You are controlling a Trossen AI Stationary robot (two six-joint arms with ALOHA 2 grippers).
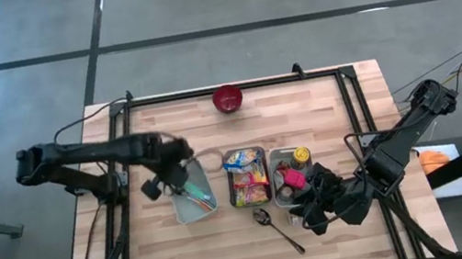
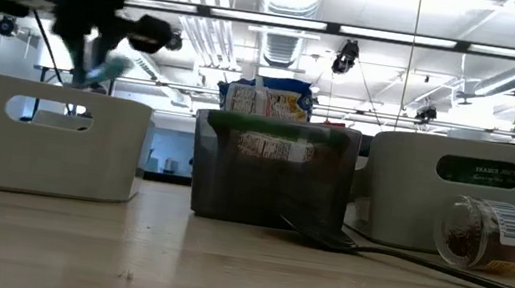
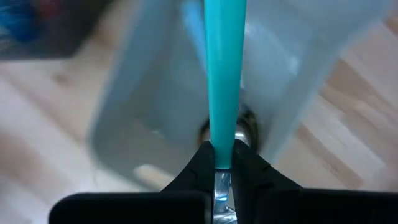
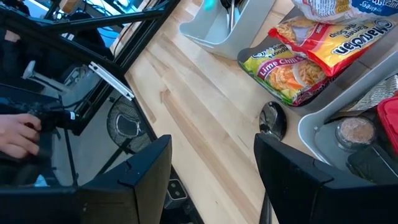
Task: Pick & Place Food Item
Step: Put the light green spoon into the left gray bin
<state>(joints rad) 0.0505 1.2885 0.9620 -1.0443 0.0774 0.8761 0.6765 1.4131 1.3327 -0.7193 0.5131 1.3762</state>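
Note:
My left gripper (image 1: 180, 173) hangs over the pale bin (image 1: 181, 214) at the table's left, shut on a teal-handled utensil (image 1: 196, 191). In the low view the utensil (image 2: 106, 70) hangs above that bin (image 2: 46, 140). The dark middle bin (image 1: 263, 154) holds noodle packets (image 1: 247, 181). My right gripper (image 1: 318, 207) stands open at the near right, beside the right bin (image 1: 274, 156), with nothing between its fingers (image 4: 149, 180). My left gripper pinches the utensil between its two fingers where the teal handle (image 3: 221, 155) meets a metal part (image 3: 219, 190). The fingers point steeply down and the teal handle runs on beyond them. The utensil is lifted clear, hanging above the pale bin.
A red bowl (image 1: 228, 99) stands at the far edge. A spoon (image 1: 279, 229) lies on the table near the front. A spice jar (image 2: 497, 236) lies on its side before the right bin. A person's hand (image 4: 18, 134) shows beyond the table edge.

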